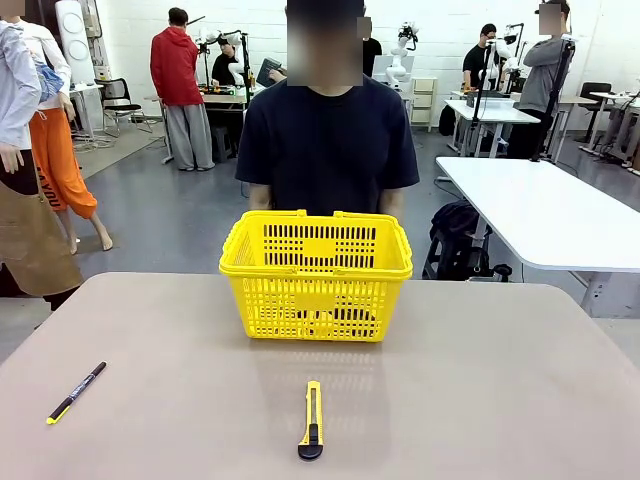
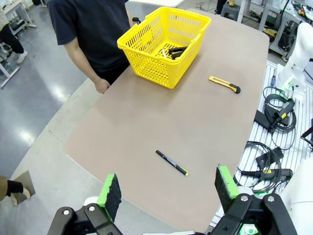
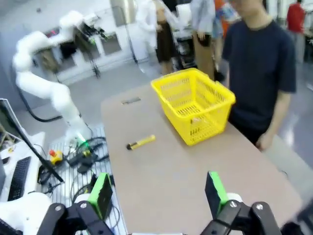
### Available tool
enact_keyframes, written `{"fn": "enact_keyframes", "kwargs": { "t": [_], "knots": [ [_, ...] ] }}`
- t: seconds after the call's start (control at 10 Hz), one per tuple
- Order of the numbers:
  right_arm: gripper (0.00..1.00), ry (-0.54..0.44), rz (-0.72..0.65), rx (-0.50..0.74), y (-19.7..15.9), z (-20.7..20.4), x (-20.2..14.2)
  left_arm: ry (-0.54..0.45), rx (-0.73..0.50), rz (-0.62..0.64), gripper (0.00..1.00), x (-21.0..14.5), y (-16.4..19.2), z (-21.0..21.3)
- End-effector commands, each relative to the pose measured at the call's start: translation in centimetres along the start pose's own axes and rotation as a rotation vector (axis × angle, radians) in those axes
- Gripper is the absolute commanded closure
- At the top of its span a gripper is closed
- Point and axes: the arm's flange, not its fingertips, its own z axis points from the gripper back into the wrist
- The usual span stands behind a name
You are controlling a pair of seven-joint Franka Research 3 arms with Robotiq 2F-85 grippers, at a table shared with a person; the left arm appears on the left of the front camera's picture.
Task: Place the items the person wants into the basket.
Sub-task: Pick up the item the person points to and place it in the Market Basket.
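Yellow lattice plastic forms the basket (image 1: 316,275), standing mid-table before the person (image 1: 328,140); we judge it light and rigid, best taken by its rim. Dark items (image 2: 172,51) lie inside it, apparently hard and compact. The utility knife (image 1: 312,420) and pen (image 1: 76,392) remain on the table. We see the left gripper (image 2: 166,191) and right gripper (image 3: 158,192) gaping, empty.

Utility knife (image 1: 312,421) and pen (image 1: 76,392) on table (image 1: 480,400)
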Motion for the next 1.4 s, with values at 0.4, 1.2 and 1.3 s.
{"fn": "enact_keyframes", "kwargs": {
  "t": [0.4,1.2,1.3],
  "knots": [
    [0.0,-0.019,-0.01,0.045,-0.13,0.32,-0.31,-0.007,-0.001,-0.007,0.0,-0.03,-0.11,-0.05],
    [0.0,-0.019,-0.01,0.045,-0.13,0.32,-0.31,-0.007,-0.001,-0.007,0.0,-0.03,-0.11,-0.05],
    [0.0,-0.019,-0.01,0.045,-0.13,0.32,-0.31,-0.007,-0.001,-0.007,0.0,-0.03,-0.11,-0.05]
  ]
}}
